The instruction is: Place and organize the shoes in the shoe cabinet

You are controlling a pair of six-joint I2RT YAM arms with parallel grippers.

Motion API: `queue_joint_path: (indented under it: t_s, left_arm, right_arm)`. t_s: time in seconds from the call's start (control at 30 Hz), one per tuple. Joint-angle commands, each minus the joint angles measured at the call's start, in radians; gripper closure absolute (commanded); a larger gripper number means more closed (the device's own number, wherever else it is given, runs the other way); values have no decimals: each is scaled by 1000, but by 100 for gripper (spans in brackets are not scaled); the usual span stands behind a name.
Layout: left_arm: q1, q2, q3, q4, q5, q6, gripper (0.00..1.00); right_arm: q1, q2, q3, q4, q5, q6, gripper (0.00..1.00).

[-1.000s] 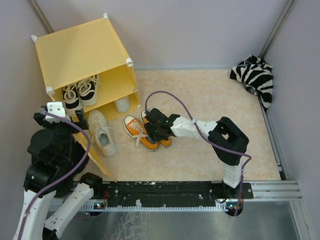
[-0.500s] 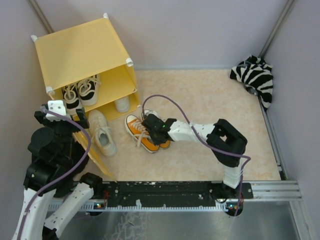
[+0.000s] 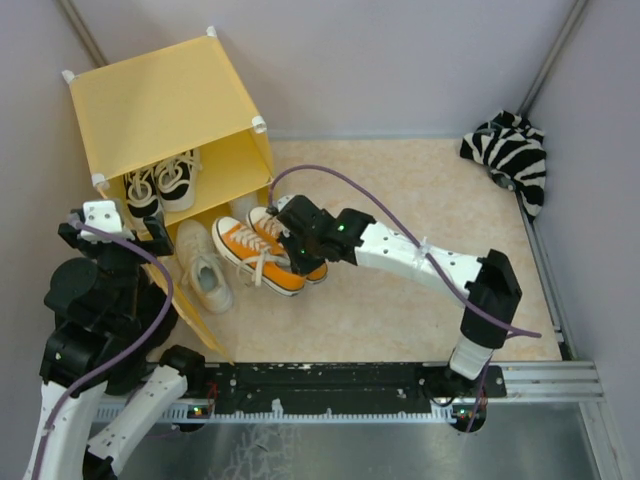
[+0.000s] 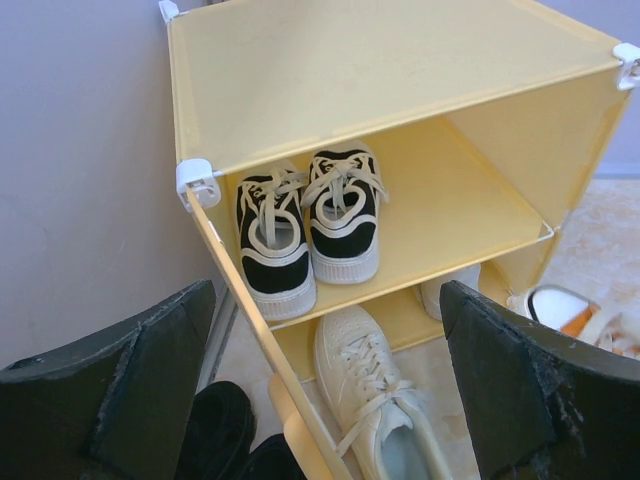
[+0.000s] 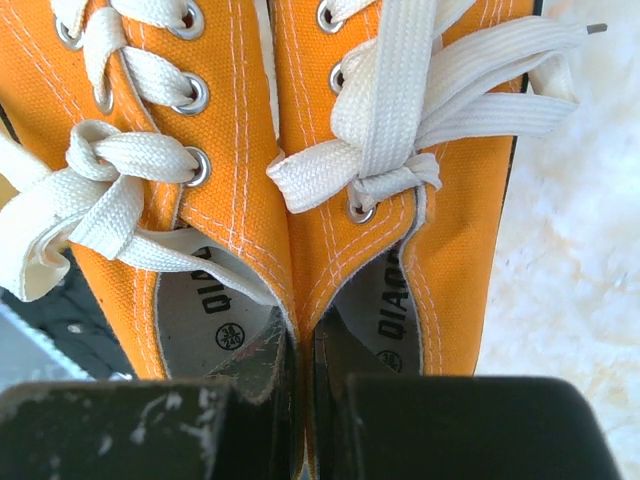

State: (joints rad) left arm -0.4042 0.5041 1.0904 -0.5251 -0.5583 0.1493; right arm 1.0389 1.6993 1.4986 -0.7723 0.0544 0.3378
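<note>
The right pincer (image 5: pixel 300 400) is clamped on the orange pair's (image 3: pixel 268 252) adjoining inner walls, just right of the shoe cabinet (image 3: pixel 165 110); its fingertips are hidden inside. The left pincer (image 4: pixel 320 400) gapes wide, empty.

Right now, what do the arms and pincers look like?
Both arms have white link shells with black joint housings and a purple cable looped along each. The right pincer is black; the left pincer has broad, scuffed black fingers.

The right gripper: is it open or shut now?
Shut on the orange sneakers: the right gripper pinches the two inner collars together, one finger inside each shoe.
</note>
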Motion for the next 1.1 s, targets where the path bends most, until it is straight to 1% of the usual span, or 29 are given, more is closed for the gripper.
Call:
queue_joint_path:
  t_s: [0.0,0.1,0.23,0.3,0.43,0.57,0.63,0.7,0.83,0.93,1.07]
  left_arm:
    - [-7,0,33,-8,-2,-18,1]
    - [-6,-5,32,-8,2,-23,1]
    - [-6,-9,33,-12,10,-33,1]
    - [-7,-12,36,-16,12,-37,1]
    - [-7,-17,43,-21,15,-46,1]
    - [-6,-24,44,-29,16,-50,1]
    - [-6,-26,47,-34,15,-47,1]
    - [-6,-28,54,-41,14,-46,1]
    - [-7,-33,66,-51,7,-43,1]
    - [-7,-32,65,-60,7,-43,1]
    - [-7,-31,63,-63,7,-43,1]
  right_arm:
    - [5,-95,190,122,-42,-78,100]
    - [3,-39,280,139,-79,-106,100]
    - [-22,75,414,183,-90,-125,100]
    - [-49,160,500,202,-95,-117,100]
    - [-88,321,710,241,-137,-109,100]
    - [-90,492,955,243,-106,-128,100]
    - [-93,538,1025,273,-77,-121,100]
    - [-100,545,1021,331,-40,-100,100]
    - [-119,516,943,450,50,-35,100]
    - [-123,521,946,483,99,-1,100]
    - [-123,540,969,504,137,0,100]
